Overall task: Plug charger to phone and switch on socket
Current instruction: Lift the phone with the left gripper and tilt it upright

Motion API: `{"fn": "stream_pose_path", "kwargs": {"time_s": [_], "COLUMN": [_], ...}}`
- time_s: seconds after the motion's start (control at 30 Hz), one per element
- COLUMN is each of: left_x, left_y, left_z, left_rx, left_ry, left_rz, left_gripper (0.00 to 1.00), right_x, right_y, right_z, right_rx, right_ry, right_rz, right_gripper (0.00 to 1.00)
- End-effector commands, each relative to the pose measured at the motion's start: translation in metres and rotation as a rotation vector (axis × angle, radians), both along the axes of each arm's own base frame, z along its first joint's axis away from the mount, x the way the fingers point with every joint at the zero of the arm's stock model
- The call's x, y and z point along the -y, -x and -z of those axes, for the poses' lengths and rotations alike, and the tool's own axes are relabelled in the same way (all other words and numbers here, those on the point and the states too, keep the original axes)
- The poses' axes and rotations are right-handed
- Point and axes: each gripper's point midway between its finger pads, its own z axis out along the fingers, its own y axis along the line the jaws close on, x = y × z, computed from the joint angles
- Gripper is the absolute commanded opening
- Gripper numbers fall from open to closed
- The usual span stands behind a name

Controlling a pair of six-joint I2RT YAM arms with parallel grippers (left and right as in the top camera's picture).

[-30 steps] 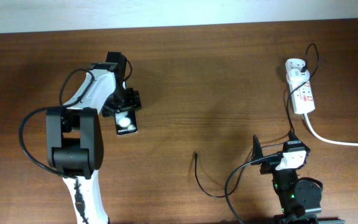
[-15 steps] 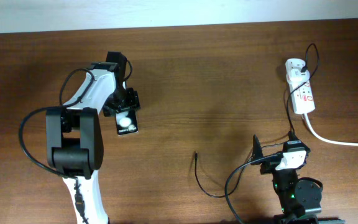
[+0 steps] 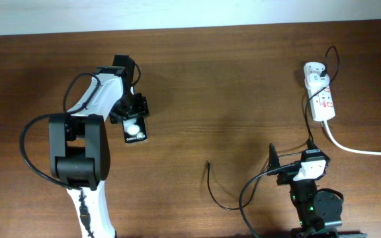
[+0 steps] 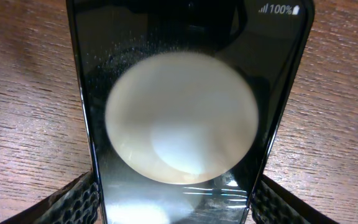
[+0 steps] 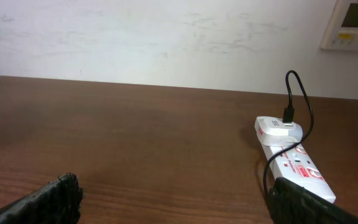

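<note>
Barely any change vs a sec ago: phone sits where it was, mid-left on the surface. My left claw pinches its long edges. Right claw gapes wide, empty. Step, I judge: steadying the phone; next I'd need the charger tip, loose near centre. Socket is far right. Its switch is too small to read and the phone's port is hidden.

Brown wood table carries phone, charger, socket.

White socket lies on the brown table, charger plugged into its end.
</note>
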Motion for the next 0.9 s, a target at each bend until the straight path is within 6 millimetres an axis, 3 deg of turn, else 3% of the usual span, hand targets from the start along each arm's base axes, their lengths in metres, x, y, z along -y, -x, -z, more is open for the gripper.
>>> {"fn": "stream_pose_path", "kwargs": {"time_s": [0.0, 0.27, 0.37, 0.5, 0.7, 0.77, 0.87], "left_x": [0.003, 0.013, 0.036, 0.082, 0.143, 0.155, 0.162], "left_y": [0.002, -0.021, -0.023, -0.019, -0.013, -0.011, -0.009], "left_z": [-0.002, -0.052, -0.060, -0.078, -0.129, -0.149, -0.164], "left_rx": [-0.024, 0.028, 0.028, 0.003, -0.030, -0.040, -0.098], "left_ry": [0.005, 0.056, 0.189, 0.476, 0.940, 1.078, 1.171], "left_rz": [-0.006, -0.004, 0.001, 0.015, 0.048, 0.061, 0.000], "left_gripper": [0.00, 0.00, 0.00, 0.00, 0.00, 0.00, 0.00], "right_x": [-0.003, -0.004, -0.004, -0.003, -0.003, -0.003, -0.004], "right_y": [0.000, 0.000, 0.000, 0.000, 0.000, 0.000, 0.000], "right_z": [0.002, 0.002, 0.002, 0.002, 0.002, 0.002, 0.002], "right_rx": [-0.003, -0.003, -0.003, -0.003, -0.003, -0.003, -0.003], "right_ry": [-0.004, -0.004, -0.004, -0.004, -0.004, -0.004, -0.004], "right_rz": [-0.016, -0.016, -0.016, -0.016, -0.016, -0.016, -0.016], "right_gripper": [0.99, 0.99, 0.99, 0.99, 0.99, 0.99, 0.99]}}
